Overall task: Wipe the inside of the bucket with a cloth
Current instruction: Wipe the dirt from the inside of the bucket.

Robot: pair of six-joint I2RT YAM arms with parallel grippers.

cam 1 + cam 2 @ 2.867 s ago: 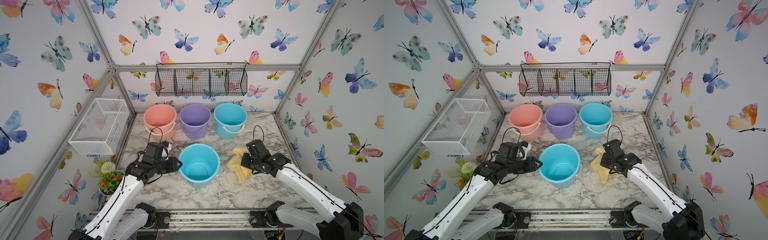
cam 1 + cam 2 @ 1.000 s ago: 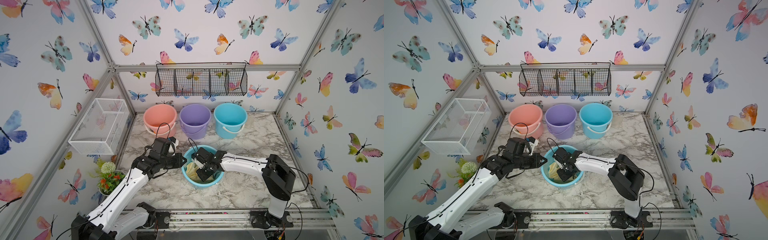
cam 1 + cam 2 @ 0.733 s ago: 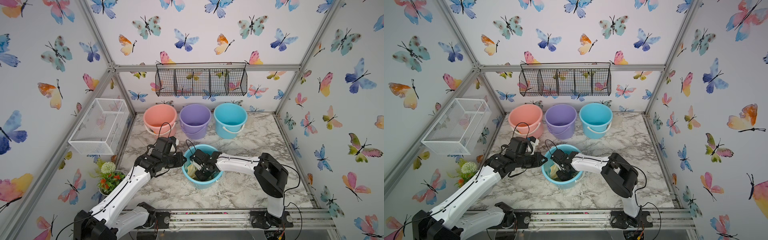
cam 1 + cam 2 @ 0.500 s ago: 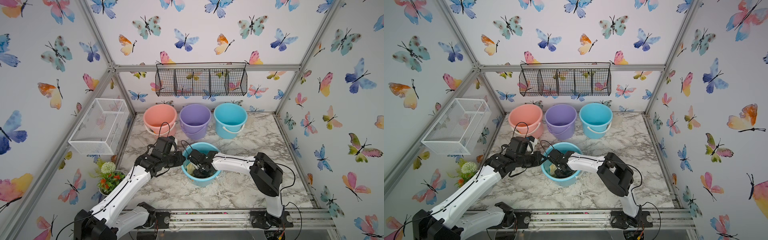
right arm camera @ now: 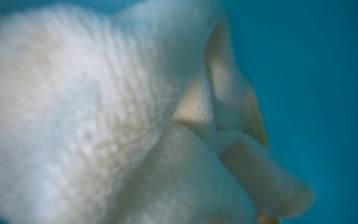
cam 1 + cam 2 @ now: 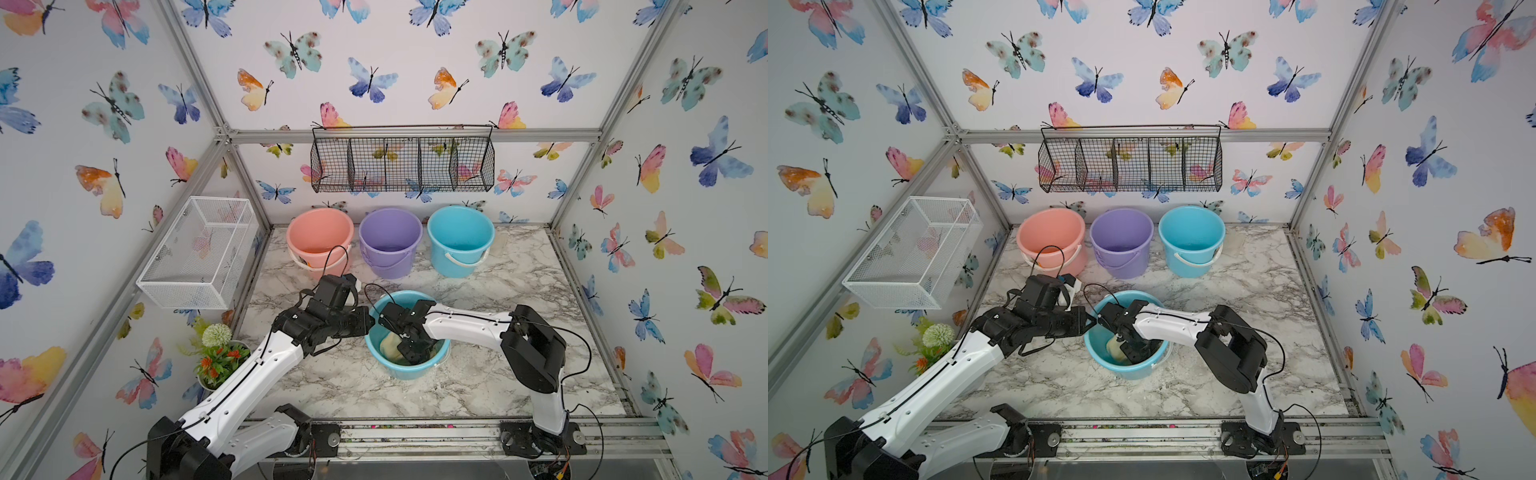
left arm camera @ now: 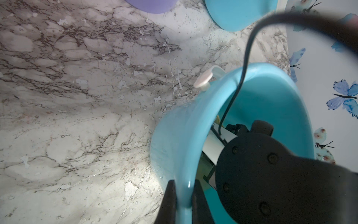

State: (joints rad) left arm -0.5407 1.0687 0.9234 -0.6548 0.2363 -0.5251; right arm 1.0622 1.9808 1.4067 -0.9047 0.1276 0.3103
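Note:
A low light-blue bucket [image 6: 405, 372] [image 6: 1133, 372] stands at the front middle of the marble table. My left gripper [image 6: 371, 322] [image 6: 1094, 322] is shut on the bucket's left rim, and the left wrist view shows one finger on each side of the wall [image 7: 184, 186]. My right gripper [image 6: 409, 353] [image 6: 1133, 351] reaches down inside the bucket, shut on the pale yellow cloth [image 6: 390, 345] [image 6: 1115, 347]. The bunched cloth lies against the left inner wall. In the right wrist view the cloth [image 5: 116, 116] fills the picture and hides the jaws, with the blue inner wall [image 5: 310, 77] behind.
Pink [image 6: 320, 232], purple [image 6: 390, 237] and blue [image 6: 460, 237] buckets stand in a row at the back. A white wire basket [image 6: 199, 249] hangs on the left wall and a black one [image 6: 401, 164] on the back wall. A flower pot [image 6: 218, 353] sits at the front left.
The right gripper carried the cloth from the table into the bucket, then swept it along the inside. The left gripper has closed on the rim.

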